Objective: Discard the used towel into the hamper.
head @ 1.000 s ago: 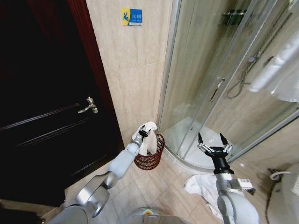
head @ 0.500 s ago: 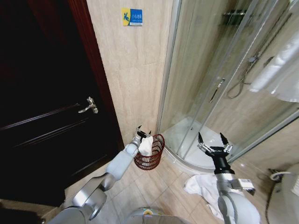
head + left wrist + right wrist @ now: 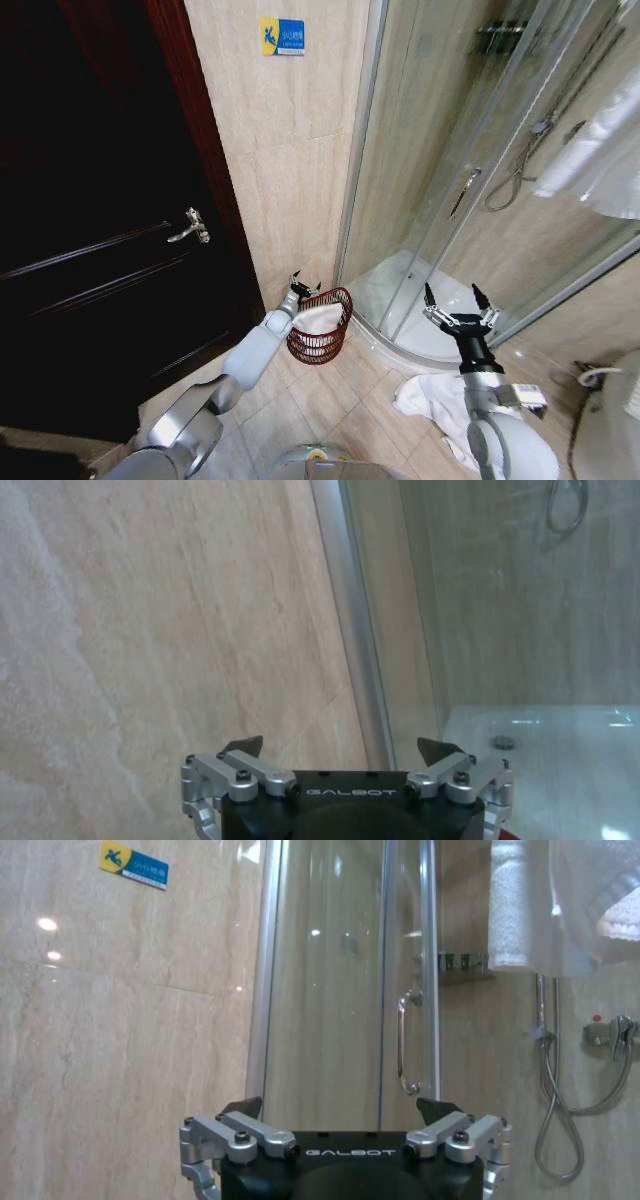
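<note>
Towel (image 3: pixel 321 316), released a moment ago by the left claw (image 3: pixel 299 287) now hanging wide and empty at the hamper's (image 3: pixel 322 345) ten o'clock rim, is lying inside it, so the discard looks done, while the right claw (image 3: pixel 456 303) is idling, spread wide, at three o'clock.

A beige tiled wall (image 3: pixel 290 170) carries a small blue and yellow sign (image 3: pixel 282 36) near its top. Left of the wall stands a dark wooden door (image 3: pixel 100 230) with a metal handle (image 3: pixel 190 226). Right of the wall is a curved glass shower (image 3: pixel 470 170) with a hose (image 3: pixel 515 175) inside. The floor (image 3: pixel 310 400) is beige tile.
</note>
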`<state>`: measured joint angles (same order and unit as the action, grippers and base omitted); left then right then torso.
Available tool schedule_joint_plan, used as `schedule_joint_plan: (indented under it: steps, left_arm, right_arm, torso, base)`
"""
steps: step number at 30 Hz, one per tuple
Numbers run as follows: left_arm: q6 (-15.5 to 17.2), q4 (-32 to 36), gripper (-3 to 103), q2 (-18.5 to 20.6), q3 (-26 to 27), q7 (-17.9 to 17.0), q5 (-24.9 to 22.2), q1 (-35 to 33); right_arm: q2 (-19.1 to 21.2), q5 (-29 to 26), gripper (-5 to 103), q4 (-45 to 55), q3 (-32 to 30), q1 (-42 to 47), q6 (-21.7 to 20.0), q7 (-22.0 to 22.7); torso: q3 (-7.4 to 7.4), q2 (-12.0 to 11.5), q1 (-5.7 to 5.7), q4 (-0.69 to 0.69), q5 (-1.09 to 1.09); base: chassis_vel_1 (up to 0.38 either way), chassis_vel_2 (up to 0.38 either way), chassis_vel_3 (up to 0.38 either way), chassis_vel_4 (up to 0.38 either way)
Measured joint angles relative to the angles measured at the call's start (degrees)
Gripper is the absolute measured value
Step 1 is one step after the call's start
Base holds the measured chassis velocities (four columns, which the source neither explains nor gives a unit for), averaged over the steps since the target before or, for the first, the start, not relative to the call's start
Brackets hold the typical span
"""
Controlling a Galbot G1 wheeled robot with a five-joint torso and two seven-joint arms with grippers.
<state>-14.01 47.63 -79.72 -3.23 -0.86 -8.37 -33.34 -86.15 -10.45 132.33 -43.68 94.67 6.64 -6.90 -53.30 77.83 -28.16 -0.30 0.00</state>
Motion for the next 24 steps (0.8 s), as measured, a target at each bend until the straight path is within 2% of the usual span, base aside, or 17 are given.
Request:
schedule_joint_plan:
  steps: [3,6,7,11,15,19,24]
  left_arm:
    - [0.9,1.5,100,0.6,-0.1,0.1,-0.5,-0.9]
    - [2.3,6.8,100,3.1,-0.2,0.5,-2.0,-3.8]
    - [2.3,6.8,100,3.1,-0.2,0.5,-2.0,-3.8]
    - [2.1,13.8,100,5.8,0.8,0.8,-2.2,-8.6]
    - [2.0,16.6,100,7.0,1.4,1.0,-2.2,-10.9]
    - [2.0,21.7,100,8.3,4.0,1.2,-2.4,-15.3]
    - [2.0,24.6,100,8.2,7.3,1.4,-2.8,-17.7]
  right_arm:
    - [0.0,0.0,100,0.2,0.0,0.1,-0.1,0.1]
    - [0.2,-0.1,100,0.5,-0.2,0.1,-0.3,0.3]
    - [0.2,-0.1,100,0.5,-0.2,0.1,-0.3,0.3]
    - [0.4,-0.2,100,0.5,-0.1,-0.1,-0.9,0.4]
    - [0.4,-0.3,100,0.7,0.1,-0.4,-1.3,0.4]
    - [0.6,-0.4,100,0.7,0.2,-0.8,-1.6,0.4]
    - [0.7,-0.5,100,0.5,0.1,-0.9,-1.6,0.4]
  torso:
    - [0.0,0.0,0.0,0.0,0.0]
    - [0.0,0.0,0.0,0.0,0.01]
    - [0.0,0.0,0.0,0.0,0.01]
    - [0.0,0.0,0.0,0.01,0.01]
    - [0.0,0.0,0.0,0.0,0.0]
    - [0.0,0.0,0.0,0.0,0.0]
    - [0.0,0.0,0.0,0.0,0.0]
  base:
    - [0.0,0.0,0.0,0.0]
    - [0.0,0.0,0.0,0.0]
    - [0.0,0.0,0.0,0.0]
    - [0.0,0.0,0.0,0.0]
    - [0.0,0.0,0.0,0.0]
    - [0.0,0.0,0.0,0.0]
    - [0.0,0.0,0.0,0.0]
